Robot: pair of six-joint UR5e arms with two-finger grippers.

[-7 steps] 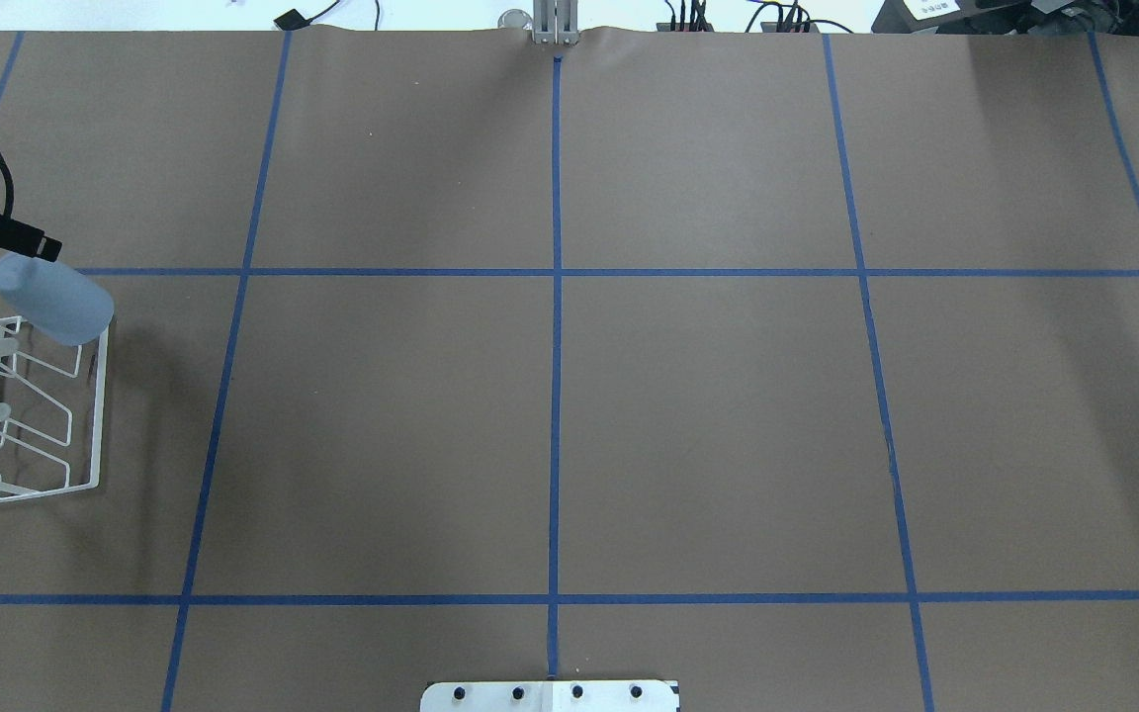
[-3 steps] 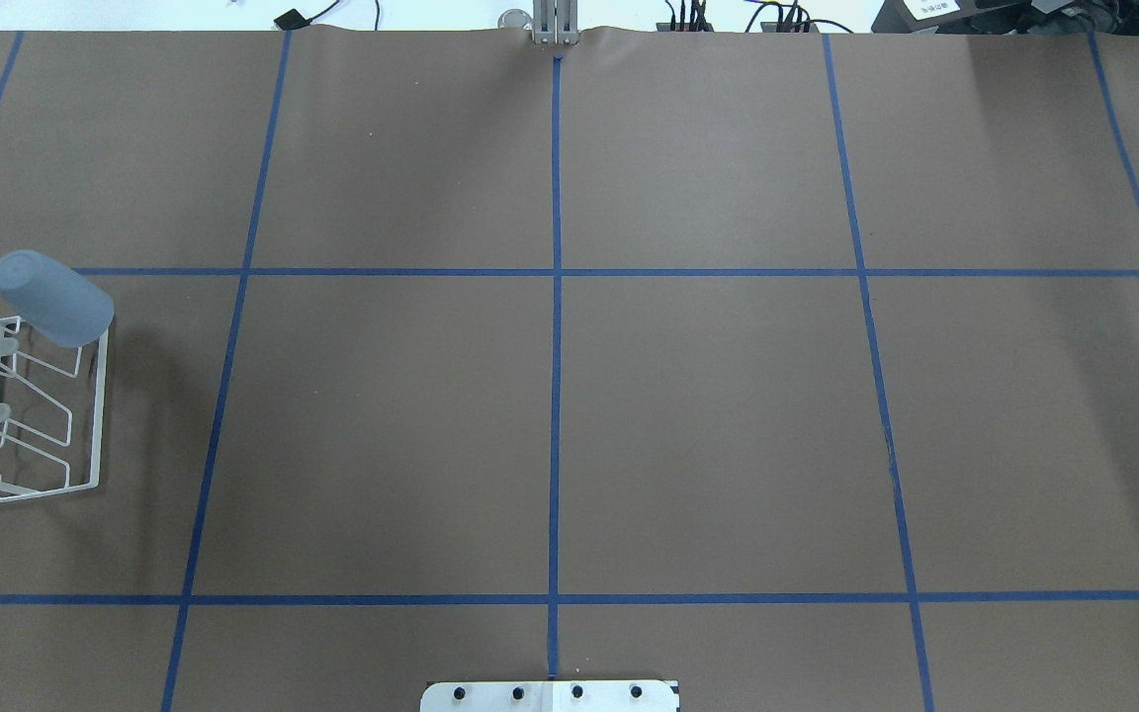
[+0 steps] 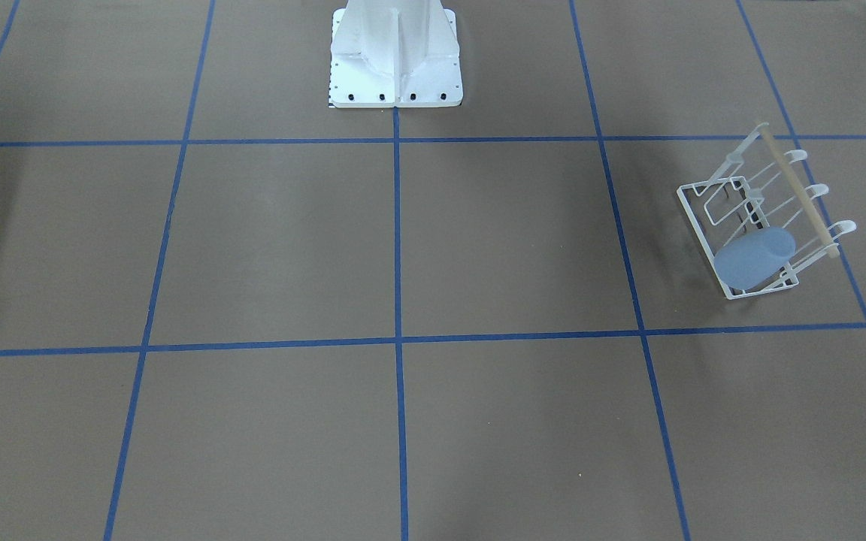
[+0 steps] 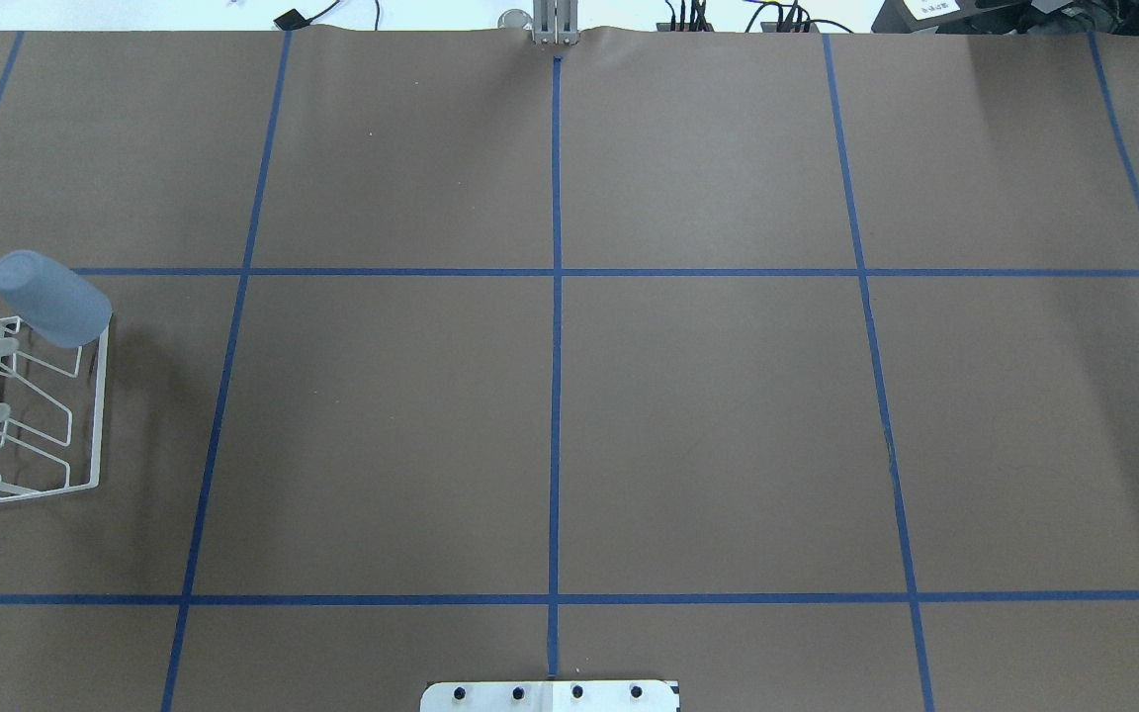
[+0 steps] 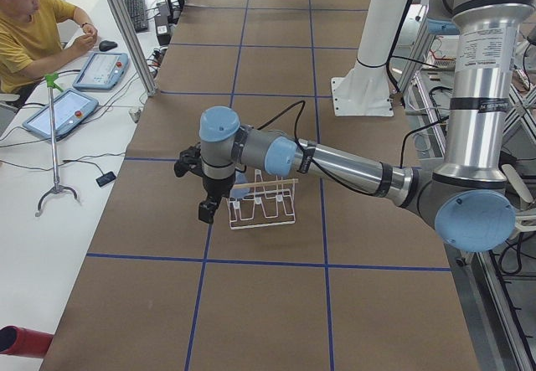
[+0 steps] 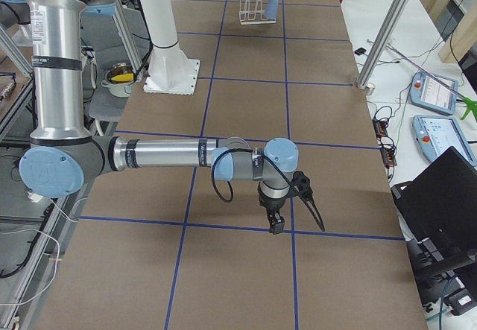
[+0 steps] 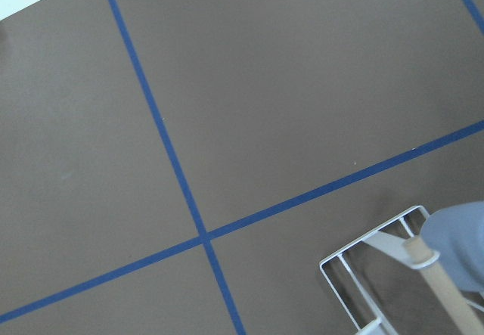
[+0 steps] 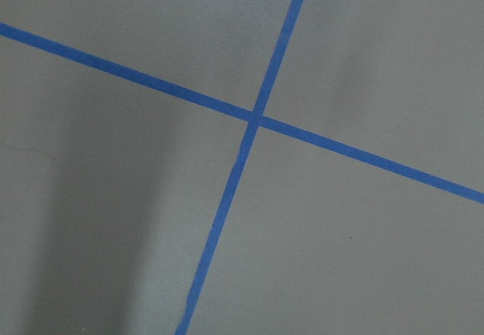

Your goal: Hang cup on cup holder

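The light-blue cup [image 4: 50, 297] hangs upside down and tilted on an end prong of the white wire cup holder [image 4: 100, 415] at the table's left edge. Both show in the front view (cup [image 3: 755, 258], holder [image 3: 696, 218]) and partly in the left wrist view (cup [image 7: 461, 244], holder [image 7: 363, 248]). My left gripper [image 5: 207, 208] shows only in the exterior left view, just beside the holder [image 5: 264, 208]; I cannot tell if it is open. My right gripper [image 6: 277, 222] shows only in the exterior right view, far from the holder [image 6: 252, 6]; I cannot tell its state.
The brown table [image 4: 708, 415] carries a blue tape grid. The robot's white base [image 3: 395, 52] stands at the middle of the near edge. An operator [image 5: 33, 28] sits at a side desk with tablets beyond the table's far edge.
The black tip of my left gripper, next to the cup a second ago, has pulled out of the overhead view to the left. The cup stays on the prong.
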